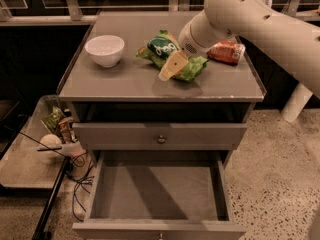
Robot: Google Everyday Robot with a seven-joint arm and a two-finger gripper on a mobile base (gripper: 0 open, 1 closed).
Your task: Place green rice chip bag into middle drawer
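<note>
- Looking at the desk (125, 81), we find the green rice chip bag (161, 47) lying crumpled on its top, right of centre. It sits between the white bowl (104, 49) on the left and the orange-red soda can (226, 51), which lies on its side to the right.
- The gripper (172, 66) sits at the end of the white arm (250, 14), which comes in from the upper right. It is low over the near part of the bag, its pale tip overlapping the green foil. We judge it is there to take the bag from above, where the bunched foil gives something to pinch.
- We cannot tell whether the gripper is open or closed, because the wrist hides its far side, but it does not yet have hold of the foil.
- The bag appears to rest on the desk rather than hang, so we judge the pick-up to be the step in hand, with the placing yet to come.
- The middle drawer (157, 194) stands pulled out at the bottom front of the cabinet, flat floor showing, well below the bag. Open like this, it can receive the bag from above.
- A closed drawer panel (125, 134) with a round knob lies between the desk top and the open drawer. We expect the carry to need to clear the desk's front edge before descending.
- The can is just beside the bag's right end, so a careless lift could nudge it.
</note>
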